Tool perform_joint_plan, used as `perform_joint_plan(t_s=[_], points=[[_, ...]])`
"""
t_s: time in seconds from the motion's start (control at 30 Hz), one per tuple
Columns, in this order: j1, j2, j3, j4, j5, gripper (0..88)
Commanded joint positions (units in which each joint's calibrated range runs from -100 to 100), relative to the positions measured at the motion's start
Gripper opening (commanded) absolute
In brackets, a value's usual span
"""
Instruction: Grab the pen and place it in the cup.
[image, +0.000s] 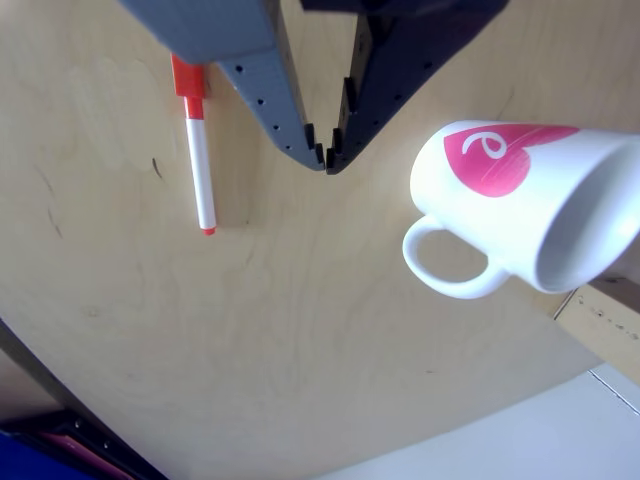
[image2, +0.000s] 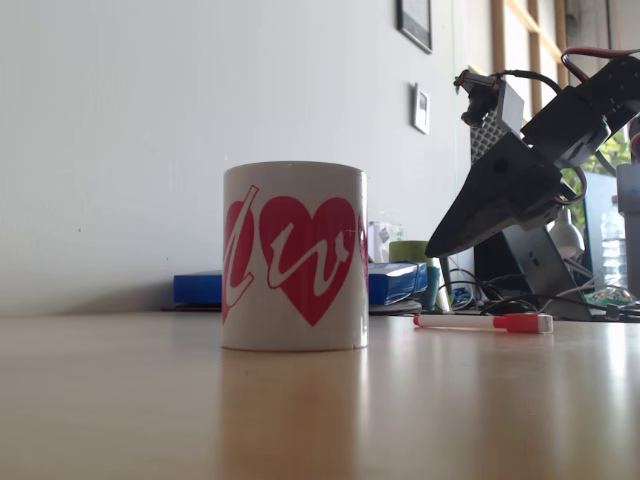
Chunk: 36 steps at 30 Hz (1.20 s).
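The pen (image: 201, 165) lies flat on the pale wooden table, orange-red cap toward the top of the other view, its cap end partly under the gripper's grey body. My gripper (image: 326, 157) hangs above the table between pen and cup, fingertips together with nothing held. The cup (image: 520, 200), white with a pink heart, stands upright to the right, handle toward the table's edge. In the fixed view the cup (image2: 295, 257) is in front, the pen (image2: 480, 322) lies behind it to the right, and the gripper (image2: 432, 251) points down-left above the pen, not touching it.
The table's curved edge (image: 300, 450) runs across the bottom of the other view, with floor beyond. In the fixed view, a blue box (image2: 200, 288), a green container (image2: 412, 256) and cables (image2: 500, 300) sit at the far side.
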Motion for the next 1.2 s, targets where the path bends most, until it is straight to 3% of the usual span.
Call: perform_joint_plan(t_s=[0.0, 0.37, 0.43, 0.57, 0.63, 0.87, 1.03, 1.17], points=[[1.29, 6.76, -1.38, -5.63, -0.15, 1.1], [1.37, 28.42, -6.45, -24.39, 0.37, 3.0], [1.54, 30.74, -8.62, -24.73, 0.37, 11.2], [3.12, 37.05, -14.96, -24.73, 0.37, 35.8], [3.54, 41.86, -18.76, -24.47, 0.37, 42.6], [8.04, 62.28, -25.82, -23.18, -0.73, 44.5], [10.3, 68.58, -34.78, -8.82, -2.62, 44.6], [9.96, 72.73, -37.23, -5.29, -2.36, 44.6]])
